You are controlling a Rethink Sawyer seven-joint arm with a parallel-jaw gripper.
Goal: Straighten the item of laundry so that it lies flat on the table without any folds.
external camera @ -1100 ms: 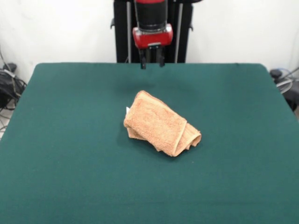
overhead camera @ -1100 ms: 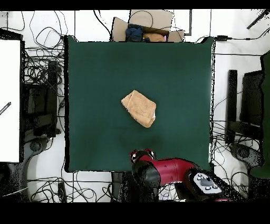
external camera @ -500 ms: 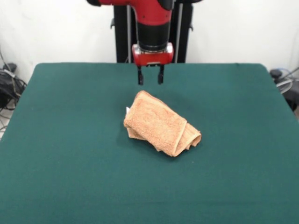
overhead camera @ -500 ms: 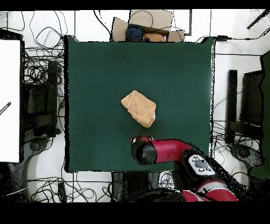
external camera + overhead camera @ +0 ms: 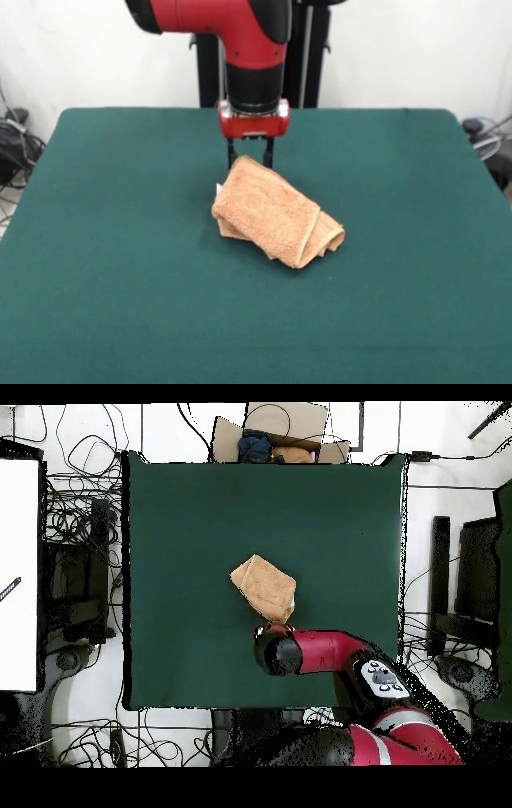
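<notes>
On the table (image 5: 96,264), the towel (image 5: 274,212) lies folded, bunched.

One camera looks across the tabletop (image 5: 96,304) from its near edge, angled slightly down. The other hangs high above, looking straight down, turned half round. Both share most of the green tabletop and the folded towel (image 5: 274,211).
</notes>
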